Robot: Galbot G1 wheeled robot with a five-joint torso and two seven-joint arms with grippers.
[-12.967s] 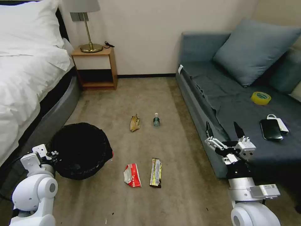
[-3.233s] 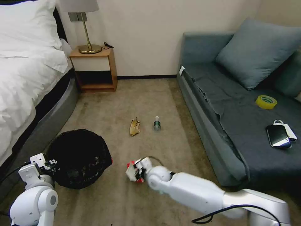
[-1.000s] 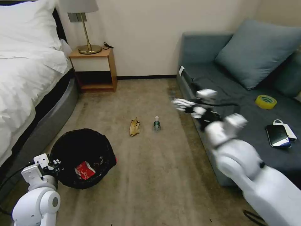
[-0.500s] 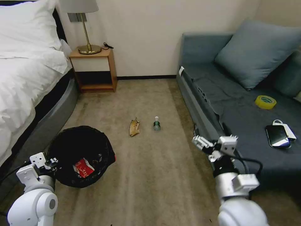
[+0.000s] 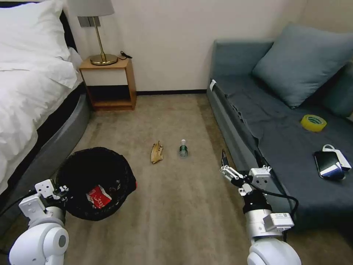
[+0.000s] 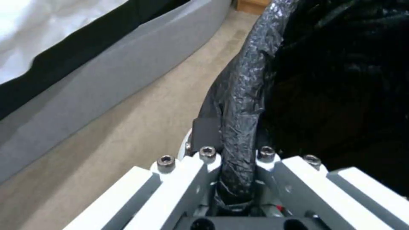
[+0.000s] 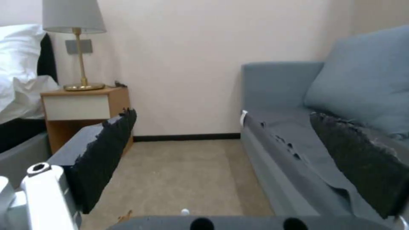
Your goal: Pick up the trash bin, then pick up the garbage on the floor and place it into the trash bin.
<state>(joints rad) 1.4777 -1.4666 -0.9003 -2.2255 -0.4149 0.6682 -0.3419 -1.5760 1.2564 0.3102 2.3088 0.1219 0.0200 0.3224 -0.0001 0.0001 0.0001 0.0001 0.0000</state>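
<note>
The trash bin, lined with a black bag, stands on the carpet by the bed. My left gripper is shut on its rim, with the bagged edge pinched between the fingers. A red-and-white wrapper lies inside the bin. On the carpet farther ahead lie a brown banana peel and a small clear bottle. My right gripper is held open and empty beside the sofa front, its dark pads wide apart.
A bed runs along the left. A nightstand with a lamp stands at the back wall. The grey sofa on the right holds a cushion, a yellow tape roll and a black phone.
The red-and-white wrapper went from the floor into the bin, and the gold-brown wrapper is gone from the floor. My right arm swung back from the bin to the sofa side, open.
</note>
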